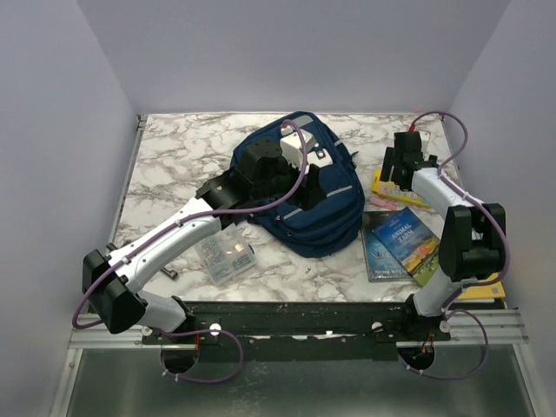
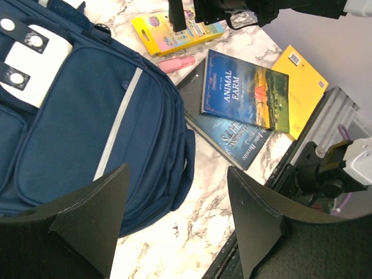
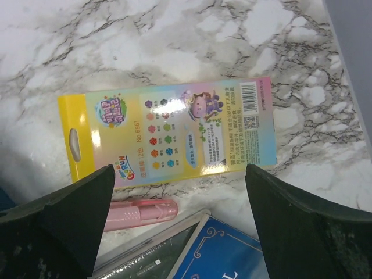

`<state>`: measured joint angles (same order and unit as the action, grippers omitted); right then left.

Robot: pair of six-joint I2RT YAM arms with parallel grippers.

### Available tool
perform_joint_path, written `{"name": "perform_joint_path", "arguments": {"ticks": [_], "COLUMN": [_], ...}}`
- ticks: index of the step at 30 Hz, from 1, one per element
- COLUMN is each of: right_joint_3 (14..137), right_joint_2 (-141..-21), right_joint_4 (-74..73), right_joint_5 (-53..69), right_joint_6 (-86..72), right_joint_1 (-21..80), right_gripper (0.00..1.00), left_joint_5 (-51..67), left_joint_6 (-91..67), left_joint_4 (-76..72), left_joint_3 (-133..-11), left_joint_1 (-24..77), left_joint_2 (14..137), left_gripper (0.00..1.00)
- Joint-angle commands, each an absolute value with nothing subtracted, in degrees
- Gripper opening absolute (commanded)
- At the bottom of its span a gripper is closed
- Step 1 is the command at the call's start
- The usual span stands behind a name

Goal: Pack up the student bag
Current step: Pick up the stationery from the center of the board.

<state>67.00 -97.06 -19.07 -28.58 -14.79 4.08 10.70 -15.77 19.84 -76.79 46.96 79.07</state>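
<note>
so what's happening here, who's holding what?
Neither arm holds anything yet. The left gripper hangs open over the front of the student bag. The right gripper hovers open above the yellow stationery pack, which lies flat on the table next to a pink stick-shaped item. The Animal Farm book, the books under it and the clear plastic box lie outside the bag.

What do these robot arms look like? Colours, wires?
Both the left arm and right arm have white links with chunky black joints. A purple cable loops along each. The left gripper and right gripper have black wedge-shaped fingers.
</note>
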Motion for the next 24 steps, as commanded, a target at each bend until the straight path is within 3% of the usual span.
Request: {"name": "perform_joint_path", "arguments": {"ticks": [1,9,24], "right_joint_3": [65.32,75.48,83.47], "right_joint_2": [-95.49,-104.89,-113.74], "right_joint_4": [-14.87,-27.59,-34.11], "right_joint_5": [-18.51,-24.25,-38.86], "right_joint_6": [-8.1,-21.46,-25.15], "right_joint_1": [3.34,5.42,12.88], "right_gripper": [0.95,0.9,0.89], "left_joint_5": [15.03,16.24,19.51], "left_joint_6": [-19.03,-19.68,-21.34], "left_joint_4": [18.49,18.21,18.08], "left_joint_3": [-75.72,-75.59,-75.91], "left_joint_1": [47.04,46.93,45.63], "left_joint_2": [78.29,77.95,80.61], "left_gripper": [0.71,0.71,0.71]}}
